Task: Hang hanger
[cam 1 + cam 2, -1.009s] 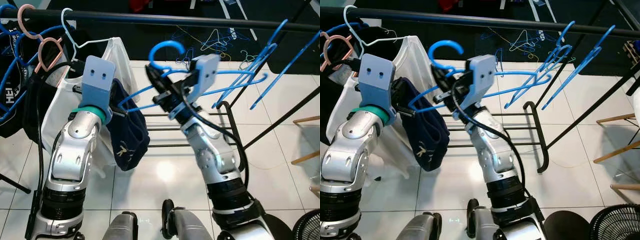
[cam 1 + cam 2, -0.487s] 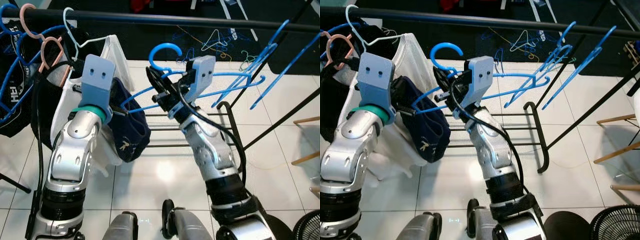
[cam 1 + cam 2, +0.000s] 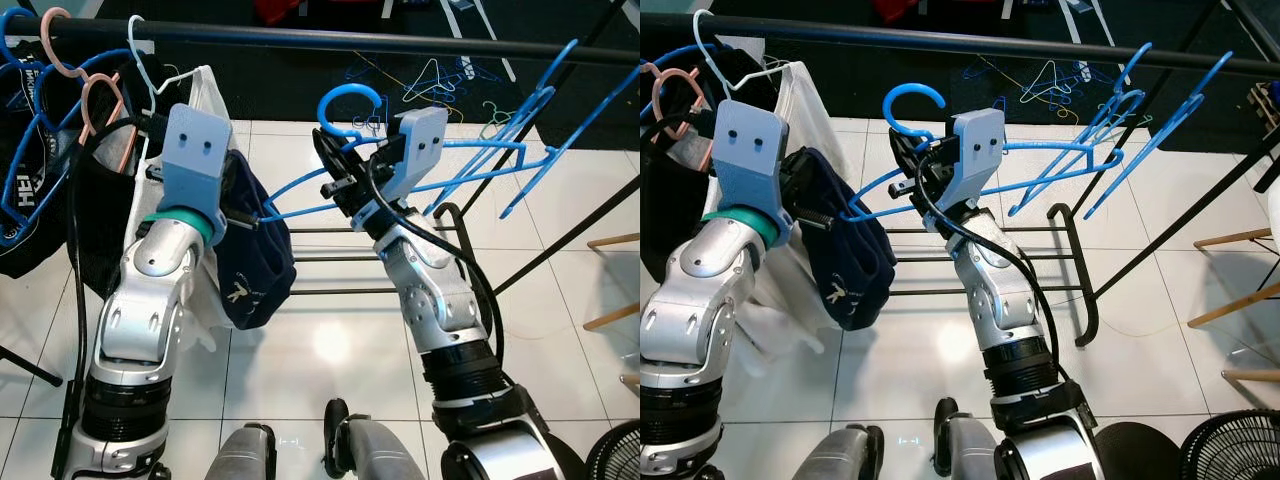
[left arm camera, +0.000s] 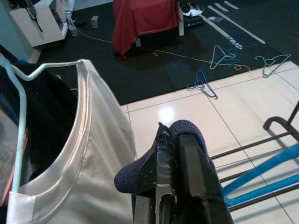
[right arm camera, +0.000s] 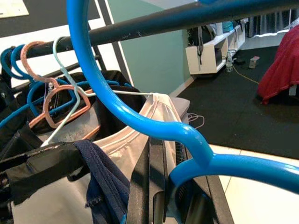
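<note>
The right gripper (image 5: 163,205) was clamped on the blue hanger (image 3: 400,175) just under its hook, which sat below the rail (image 3: 330,40). The left gripper (image 4: 180,186) pinched the navy garment (image 3: 250,265) draped at the hanger's 9 o'clock end. Judged light and stiff, with limp cloth. A white shirt (image 3: 215,100) crowded the rail at 10 o'clock; more blue hangers (image 3: 540,110) hung at 2.
</note>
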{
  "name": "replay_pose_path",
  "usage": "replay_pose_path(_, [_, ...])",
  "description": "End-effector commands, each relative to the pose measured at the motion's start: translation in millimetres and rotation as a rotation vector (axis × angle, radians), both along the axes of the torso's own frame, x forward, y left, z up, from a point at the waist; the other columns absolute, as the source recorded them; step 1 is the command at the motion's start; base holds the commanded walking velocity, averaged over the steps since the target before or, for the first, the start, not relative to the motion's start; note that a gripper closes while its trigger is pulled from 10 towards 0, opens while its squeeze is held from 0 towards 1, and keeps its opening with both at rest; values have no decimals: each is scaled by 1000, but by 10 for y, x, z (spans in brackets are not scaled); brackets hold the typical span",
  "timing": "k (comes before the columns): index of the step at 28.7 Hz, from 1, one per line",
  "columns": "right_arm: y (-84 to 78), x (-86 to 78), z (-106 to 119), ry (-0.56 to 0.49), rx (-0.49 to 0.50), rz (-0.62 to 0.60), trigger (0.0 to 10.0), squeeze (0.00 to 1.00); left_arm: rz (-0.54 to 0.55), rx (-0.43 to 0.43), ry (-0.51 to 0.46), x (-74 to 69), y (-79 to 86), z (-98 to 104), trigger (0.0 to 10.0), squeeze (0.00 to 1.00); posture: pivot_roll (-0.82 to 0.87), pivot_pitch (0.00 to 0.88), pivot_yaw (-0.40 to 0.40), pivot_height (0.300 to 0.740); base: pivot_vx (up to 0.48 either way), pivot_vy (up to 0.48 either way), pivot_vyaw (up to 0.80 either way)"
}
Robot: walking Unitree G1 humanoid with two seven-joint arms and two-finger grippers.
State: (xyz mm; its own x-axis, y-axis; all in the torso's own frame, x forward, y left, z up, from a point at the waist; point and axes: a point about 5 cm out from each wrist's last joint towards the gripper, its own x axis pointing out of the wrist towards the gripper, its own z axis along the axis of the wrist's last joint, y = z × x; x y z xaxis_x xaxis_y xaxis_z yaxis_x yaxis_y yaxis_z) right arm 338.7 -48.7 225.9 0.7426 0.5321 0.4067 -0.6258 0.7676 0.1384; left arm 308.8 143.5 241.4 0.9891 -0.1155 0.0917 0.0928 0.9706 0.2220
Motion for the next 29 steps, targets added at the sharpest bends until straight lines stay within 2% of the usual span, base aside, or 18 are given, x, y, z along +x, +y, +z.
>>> replay_pose_path(1, [30,10,7,-6,8,6,10000,0,-19,-7,-25,-30,-32,66,10000,0,93,136,40,740,0,0,0])
replay_pose_path(9, [126,55,1,-4,13,17,10000,0,-27,-17,-27,-44,-55,86,10000,0,96,143,41,740,0,0,0])
replay_pose_path(13, [178,95,-21,14,22,15,10000,0,-52,-44,-29,-74,-116,130,10000,0,103,150,40,740,0,0,0])
replay_pose_path(16, [237,145,-52,49,61,32,10000,0,-141,-152,-22,-145,-245,257,10000,0,116,155,34,740,0,0,0])
replay_pose_path(17, [237,145,-52,49,61,32,10000,0,-141,-152,-22,-145,-245,257,10000,0,116,155,34,740,0,0,0])
replay_pose_path(18, [259,154,-46,54,76,46,10000,0,-172,-206,-10,-160,-273,296,10000,0,116,155,34,740,0,0,0])
replay_pose_path(19, [259,154,-46,54,76,46,10000,0,-172,-206,-10,-160,-273,296,10000,0,116,155,34,740,0,0,0])
replay_pose_path(20, [288,162,-32,57,95,63,10000,0,-206,-279,16,-168,-297,331,10000,0,121,158,31,740,0,0,0])
replay_pose_path(23, [288,162,-32,57,95,63,10000,0,-206,-279,16,-168,-297,331,10000,0,121,158,31,740,0,0,0])
replay_pose_path(25, [349,165,19,72,170,117,10000,0,-248,-405,91,-160,-313,321,10000,0,123,161,28,740,0,0,0])
replay_pose_path(28, [349,165,19,72,170,117,10000,0,-248,-405,91,-160,-313,321,10000,0,123,161,28,740,0,0,0])
replay_pose_path(29, [411,161,115,92,281,189,10000,0,-236,-458,172,-130,-298,216,10000,0,124,163,28,740,0,0,0])
